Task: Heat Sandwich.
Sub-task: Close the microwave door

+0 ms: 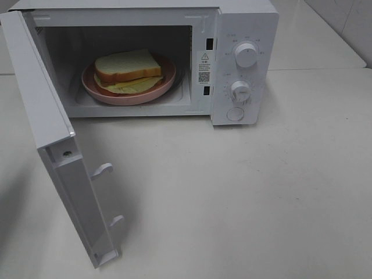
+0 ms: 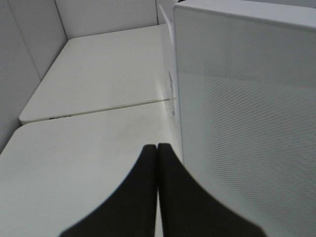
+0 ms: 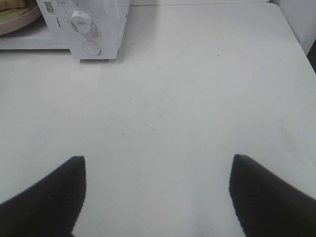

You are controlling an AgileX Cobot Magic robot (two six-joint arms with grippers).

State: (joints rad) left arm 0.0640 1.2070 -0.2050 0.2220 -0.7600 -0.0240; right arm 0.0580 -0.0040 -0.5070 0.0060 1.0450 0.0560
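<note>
The sandwich (image 1: 129, 71) lies flat on a round pink plate (image 1: 116, 96) inside the white microwave (image 1: 244, 23), toward the middle of the oven chamber. Its long axis runs across the chamber's width, roughly parallel to the opening, tipped slightly so its left end sits nearer the front. One long edge of the top white slice faces the opening, and yellow-green filling pokes out beneath that edge onto the plate. The door (image 1: 46, 128) is hinged on the left and swung wide toward the camera, with two hooked latches (image 1: 102, 170) showing along its free edge. The microwave stands on a pale worktop (image 1: 244, 192). To the right of the chamber, the control panel carries an upper knob (image 1: 246, 55), a lower knob (image 1: 240, 90) and a round button (image 1: 235, 114) beneath them. A sticker (image 1: 204, 67) on the frame beside the opening shows a warning triangle and a QR code; its small print and the marks around the knobs are too fine to read. In the left wrist view the left end effector (image 2: 157, 163) has its dark fingers pressed together, just beside the door's outer face with its dotted window panel. In the right wrist view the right end effector (image 3: 158, 192) is spread wide above the worktop, well apart from the microwave's front.
</note>
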